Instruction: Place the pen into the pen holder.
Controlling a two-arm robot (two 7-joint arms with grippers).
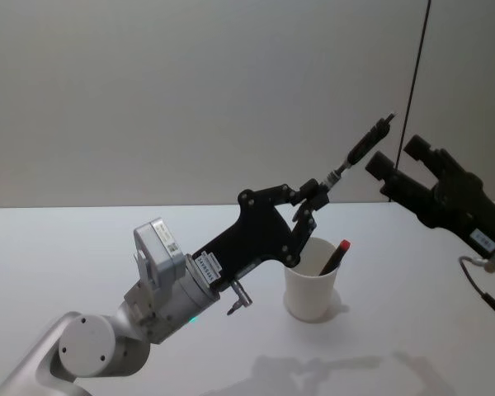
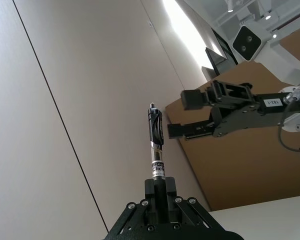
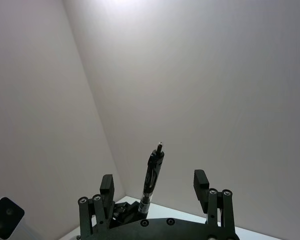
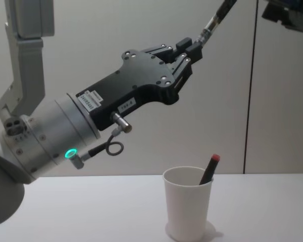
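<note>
The left end effector (image 1: 312, 200) is raised above the pen holder (image 1: 310, 289), clamped narrow on the lower end of a black pen (image 1: 361, 148) that slants up and to the right. The white cup stands on the counter (image 1: 82, 247) with a red-capped pen (image 1: 334, 256) leaning inside. At the right, the right end effector (image 1: 393, 165) hangs with fingers spread wide, holding nothing, near the black pen's upper tip.

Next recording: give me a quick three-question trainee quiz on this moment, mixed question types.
1. True or false: the left tool is shut on the pen.
2. Is the right tool open or shut?
3. What already leans inside the pen holder? A) scissors B) a red-tipped pen C) a ruler

Key: 1 true; 2 open, with the held pen pointing toward it; 3 B.
</note>
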